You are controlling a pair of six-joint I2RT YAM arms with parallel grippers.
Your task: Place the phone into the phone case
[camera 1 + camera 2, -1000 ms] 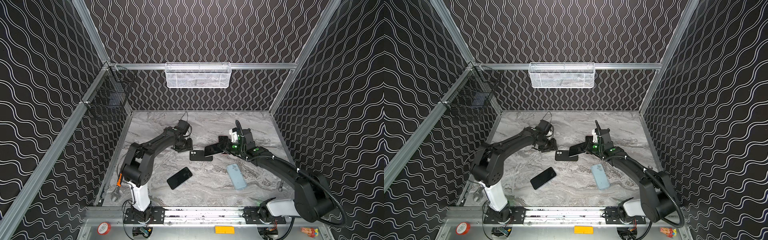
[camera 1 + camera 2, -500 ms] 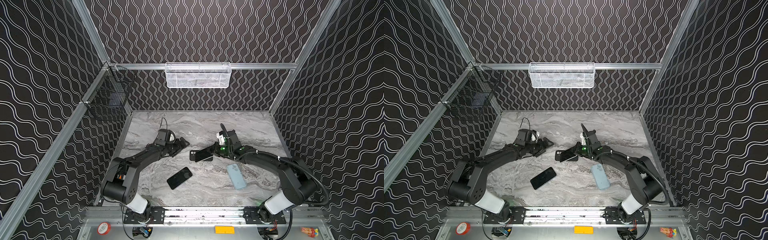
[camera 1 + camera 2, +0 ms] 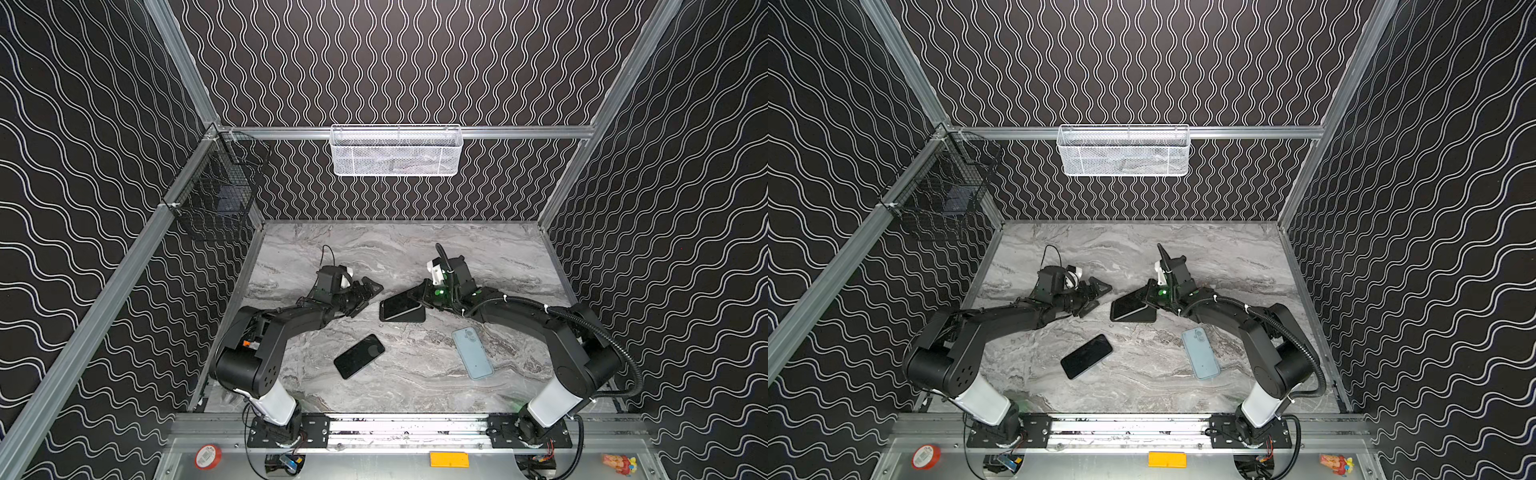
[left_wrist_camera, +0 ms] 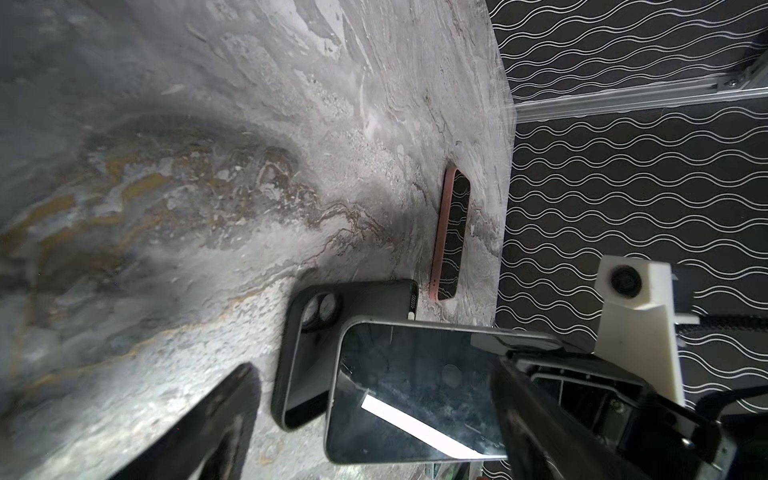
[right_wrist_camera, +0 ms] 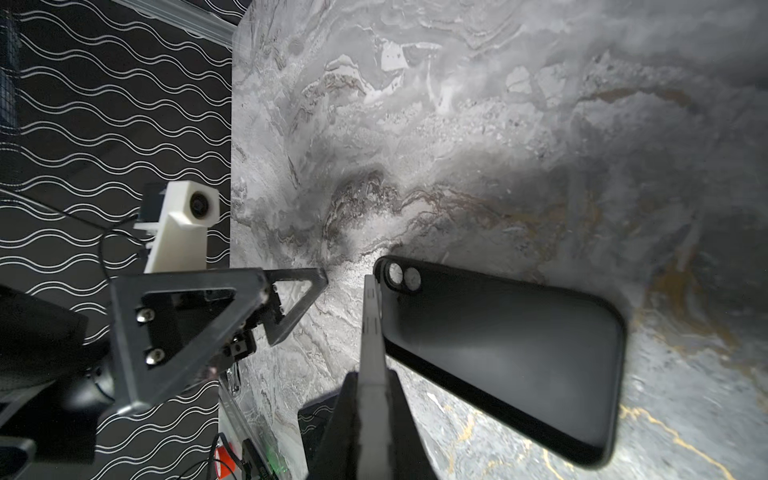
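Over marble tabletop (image 3: 415, 357), my spread left gripper (image 3: 365, 297) is hovering almost in place, my right gripper (image 3: 419, 297) alone pinching the phone (image 3: 398, 305) above the case (image 4: 309, 357).

I am looking at the marble tabletop (image 3: 415, 249); lying on it, apart, are a black phone case (image 3: 411, 317), a black phone (image 3: 359, 356) and a light blue phone (image 3: 472, 353).

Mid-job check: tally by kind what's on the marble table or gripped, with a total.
Phones: 3 (black phone lying flat; pink-edged phone lying flat; silver-edged phone in the right gripper)
Cases: 1 (black phone case)
Unclear, phone or case: 1 (light blue phone-shaped slab)
Total: 5
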